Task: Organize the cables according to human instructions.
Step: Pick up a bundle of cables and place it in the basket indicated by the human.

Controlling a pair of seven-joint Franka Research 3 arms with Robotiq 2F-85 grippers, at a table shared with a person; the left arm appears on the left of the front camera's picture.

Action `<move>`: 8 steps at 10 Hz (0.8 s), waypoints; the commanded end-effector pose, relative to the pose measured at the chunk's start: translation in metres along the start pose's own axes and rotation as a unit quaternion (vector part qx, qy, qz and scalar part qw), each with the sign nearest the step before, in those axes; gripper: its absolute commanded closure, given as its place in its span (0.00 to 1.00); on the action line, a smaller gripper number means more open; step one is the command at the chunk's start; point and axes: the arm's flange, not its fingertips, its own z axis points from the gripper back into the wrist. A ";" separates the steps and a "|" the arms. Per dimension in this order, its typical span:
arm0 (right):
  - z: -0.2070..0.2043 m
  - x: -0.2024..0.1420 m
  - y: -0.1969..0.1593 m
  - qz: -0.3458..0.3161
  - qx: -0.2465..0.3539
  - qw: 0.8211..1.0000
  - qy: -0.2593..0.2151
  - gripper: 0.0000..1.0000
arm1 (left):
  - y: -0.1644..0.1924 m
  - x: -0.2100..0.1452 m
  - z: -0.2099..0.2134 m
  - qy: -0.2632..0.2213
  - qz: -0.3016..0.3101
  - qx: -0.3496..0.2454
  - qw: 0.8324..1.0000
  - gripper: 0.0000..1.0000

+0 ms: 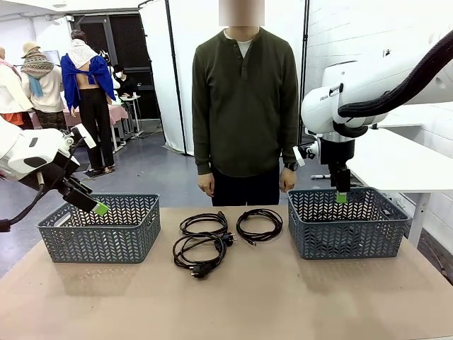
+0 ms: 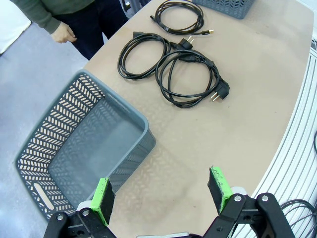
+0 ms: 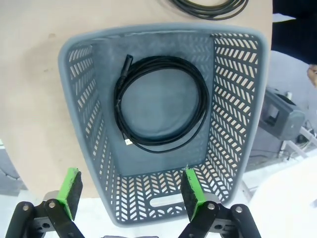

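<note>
Cables (image 1: 226, 239): one coil (image 3: 119, 101) lies in the basket (image 3: 233, 89) below the wide-open, empty right gripper (image 3: 130, 179); lift straight up and out before reaching for another. Left gripper (image 2: 161, 191) also wide.

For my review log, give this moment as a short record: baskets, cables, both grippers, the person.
left basket: no cable seen inside
right basket: holds the fourth cable, coiled on its floor
cables: three coiled bundles on the table, between the two baskets
left gripper: fingers open, holding nothing, by the left basket
right gripper: fingers open, holding nothing, above the right basket
person: standing at the far side, arms down
</note>
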 end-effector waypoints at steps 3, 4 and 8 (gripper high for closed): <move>0.000 -0.001 -0.001 0.001 -0.003 1.000 -0.001 0.00 | 0.001 -0.001 0.000 0.000 0.003 0.000 1.000 0.00; 0.000 -0.001 -0.001 0.001 -0.003 1.000 -0.001 0.00 | 0.001 -0.001 0.000 0.000 0.003 0.000 1.000 0.00; 0.000 -0.001 -0.001 0.001 -0.003 1.000 -0.001 0.00 | 0.001 -0.001 0.000 0.000 0.003 0.000 1.000 0.00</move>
